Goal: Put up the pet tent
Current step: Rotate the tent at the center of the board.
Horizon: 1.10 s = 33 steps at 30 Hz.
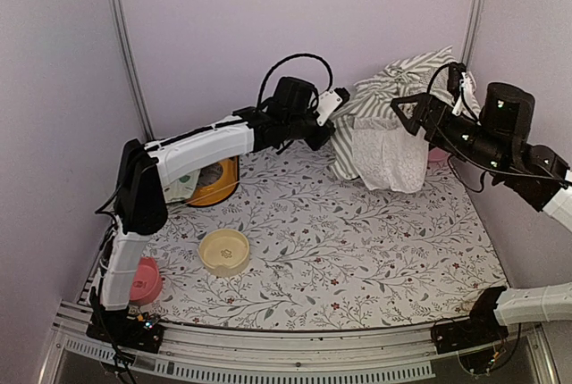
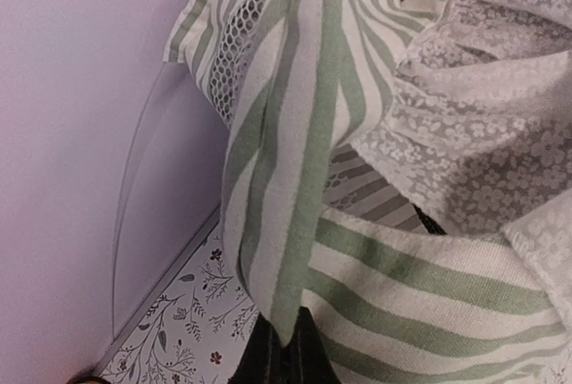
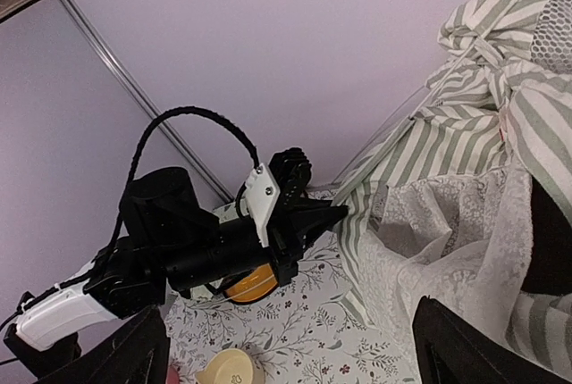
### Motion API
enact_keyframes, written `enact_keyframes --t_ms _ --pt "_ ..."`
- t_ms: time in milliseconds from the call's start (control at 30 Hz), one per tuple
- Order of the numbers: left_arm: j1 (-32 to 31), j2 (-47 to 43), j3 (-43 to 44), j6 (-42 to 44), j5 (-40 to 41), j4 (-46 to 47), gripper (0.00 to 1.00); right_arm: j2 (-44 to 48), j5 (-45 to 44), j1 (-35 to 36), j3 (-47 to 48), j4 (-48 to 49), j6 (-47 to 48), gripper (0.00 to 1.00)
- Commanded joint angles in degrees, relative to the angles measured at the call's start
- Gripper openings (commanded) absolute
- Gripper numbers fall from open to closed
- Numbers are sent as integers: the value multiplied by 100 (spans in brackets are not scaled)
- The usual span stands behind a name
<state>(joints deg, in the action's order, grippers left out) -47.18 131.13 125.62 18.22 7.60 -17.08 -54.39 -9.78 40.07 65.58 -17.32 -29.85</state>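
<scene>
Left wrist: pet tent point(image 2: 304, 179) pinched between left fingers point(image 2: 264, 363) (closed).

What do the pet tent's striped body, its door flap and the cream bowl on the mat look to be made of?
Pet tent body: woven cloth, probably cotton canvas, matte; visible weave and soft folds. Door flap: sheer white lace, floral pattern, see-through. Bowl: likely plastic or ceramic, smooth, faint sheen.

Pretty clearly a robot lab test cell, not a home. Plain lilac panels point(image 1: 223, 27) box in the floral-covered table point(image 1: 357, 259), metal posts point(image 1: 125, 45) stand at its back corners, and a slotted aluminium rail point(image 1: 268, 353) runs along its near edge.
</scene>
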Motion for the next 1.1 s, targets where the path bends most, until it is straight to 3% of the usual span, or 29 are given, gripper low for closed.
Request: enact_keyframes --t_ms 0,300,433,767,900,1067 --pt "-96 96 -314 -363 -31 539 0 -468 -386 -112 -196 999 -929 97" --pt "-304 168 -817 -522 -111 1109 0 -2511 176 -1141 732 873 -2646 98" --pt "-381 314 -837 -517 -114 1201 0 -2760 693 -1913 726 1228 -3135 97" --pt "-483 678 -825 -561 -33 1358 0 -2536 1429 -3163 744 936 -3883 99" --pt "-533 783 -803 -541 -34 1407 0 -2517 1438 -3219 908 901 -3904 97" --pt "-558 817 -841 -557 -13 1409 0 -2844 1002 -3217 1729 121 -2424 96"
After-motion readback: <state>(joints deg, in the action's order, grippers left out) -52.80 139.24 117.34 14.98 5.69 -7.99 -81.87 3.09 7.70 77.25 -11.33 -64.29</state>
